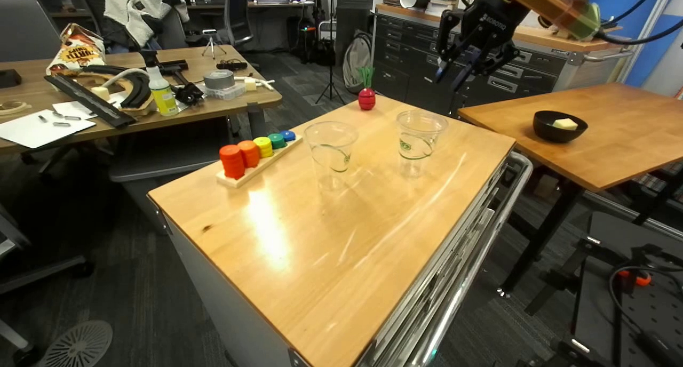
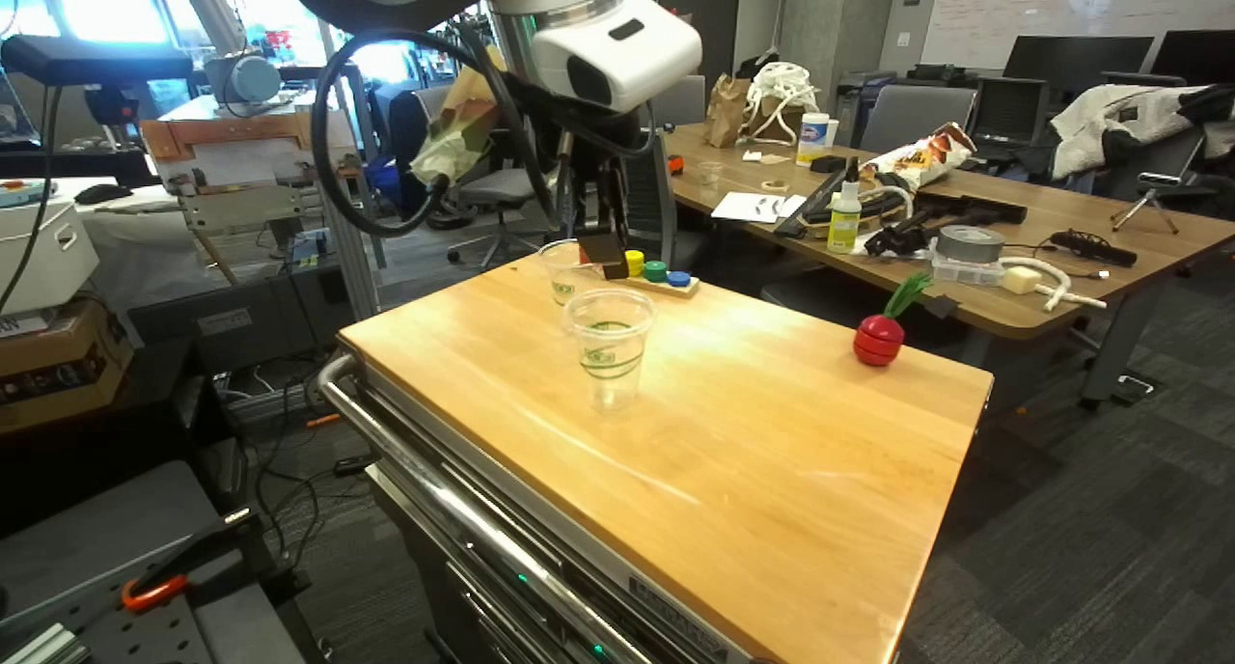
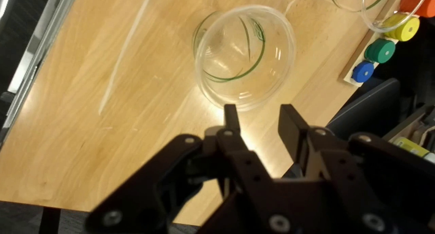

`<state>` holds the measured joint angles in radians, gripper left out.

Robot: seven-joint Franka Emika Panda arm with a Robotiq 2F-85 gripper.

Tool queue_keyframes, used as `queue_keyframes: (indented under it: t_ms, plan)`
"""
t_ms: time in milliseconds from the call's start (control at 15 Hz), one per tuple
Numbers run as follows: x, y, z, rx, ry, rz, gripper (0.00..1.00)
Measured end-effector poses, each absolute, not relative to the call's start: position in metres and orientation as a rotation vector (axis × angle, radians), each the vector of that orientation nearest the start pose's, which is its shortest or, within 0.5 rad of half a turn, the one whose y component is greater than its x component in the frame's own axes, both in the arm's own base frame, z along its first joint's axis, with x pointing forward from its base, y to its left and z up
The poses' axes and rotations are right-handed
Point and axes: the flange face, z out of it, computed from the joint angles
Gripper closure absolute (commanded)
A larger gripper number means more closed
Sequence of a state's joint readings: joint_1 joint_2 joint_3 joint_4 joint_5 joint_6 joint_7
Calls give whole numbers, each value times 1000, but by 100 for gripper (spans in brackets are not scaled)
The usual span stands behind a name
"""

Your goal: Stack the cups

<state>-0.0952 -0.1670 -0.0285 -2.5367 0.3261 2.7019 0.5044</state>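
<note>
I'm hovering the black two-fingered gripper (image 3: 259, 115), parted and empty, above the pale wooden worktop (image 1: 341, 249); a clear tapered plastic tumbler (image 1: 332, 156) and its twin (image 1: 419, 144) are standing apart, stacking apparently pending

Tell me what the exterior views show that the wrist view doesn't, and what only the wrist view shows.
Only the exterior views show a red toy vegetable, a snack bag and a small tripod.

Only the wrist view looks steeply down into one clear cup, with no clearly new object.

They share that cup, a second cup standing apart (cropped in the wrist view), coloured discs, the wooden worktop and the tool.
</note>
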Motion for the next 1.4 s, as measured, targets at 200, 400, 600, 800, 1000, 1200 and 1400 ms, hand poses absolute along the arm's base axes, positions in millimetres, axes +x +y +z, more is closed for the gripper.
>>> queue_keyframes:
  t_ms: [200,400,600,800,1000,1200,1400]
  plan:
    - [472,-73,376,-2565,1248,-441,9]
    - [474,-70,387,-2585,1218,-458,0]
    - [479,-53,404,-2689,1112,-421,0]
    - [493,-22,425,-2817,969,-305,0]
    - [511,8,438,-2896,837,-152,0]
    - [524,13,434,-2909,808,-111,0]
    - [526,12,431,-2912,806,-103,0]
